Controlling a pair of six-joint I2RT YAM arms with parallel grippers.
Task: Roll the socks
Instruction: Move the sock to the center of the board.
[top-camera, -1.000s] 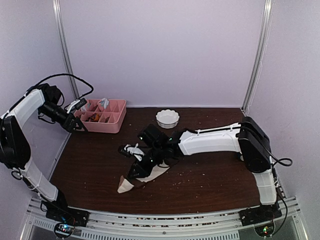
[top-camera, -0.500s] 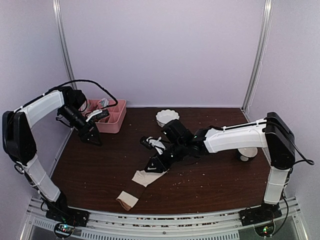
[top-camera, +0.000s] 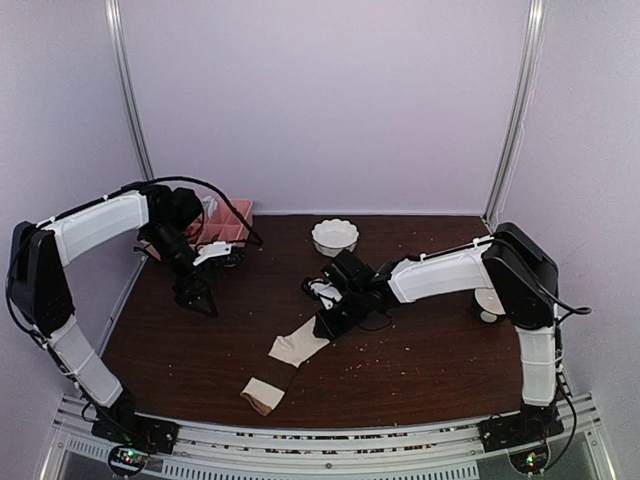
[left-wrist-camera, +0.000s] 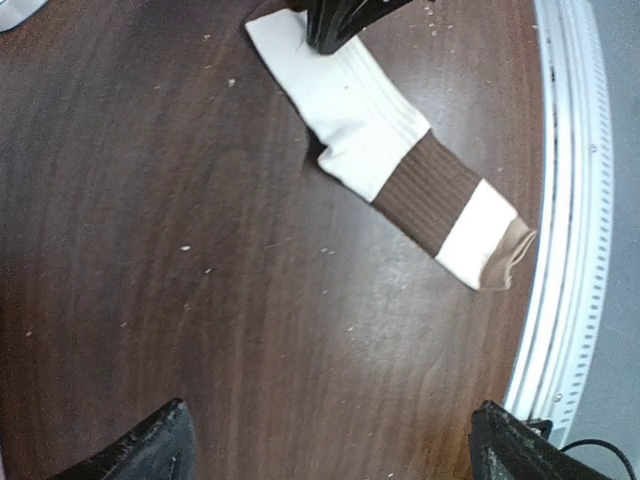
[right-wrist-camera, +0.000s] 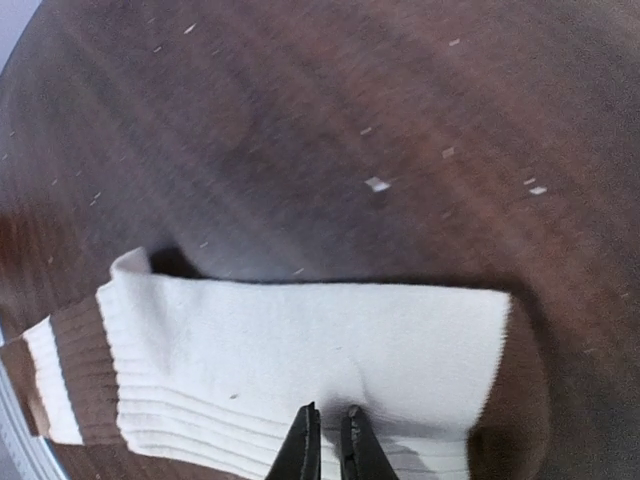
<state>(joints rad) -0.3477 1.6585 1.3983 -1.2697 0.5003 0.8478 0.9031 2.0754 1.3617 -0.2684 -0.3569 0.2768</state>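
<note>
Where the sock (right-wrist-camera: 300, 330) ends, right gripper (right-wrist-camera: 328, 415) tight on its cream fabric.

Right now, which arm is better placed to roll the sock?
Right. The right gripper is closed on the sock at its cream end; the left gripper hangs open over bare table, apart from it.

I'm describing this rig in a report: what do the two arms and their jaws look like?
The left arm and right arm have smooth white shells with black joints and wrists. A thin black cable loops off each. The jaws are black; the right pair tapers to narrow tips.
</note>
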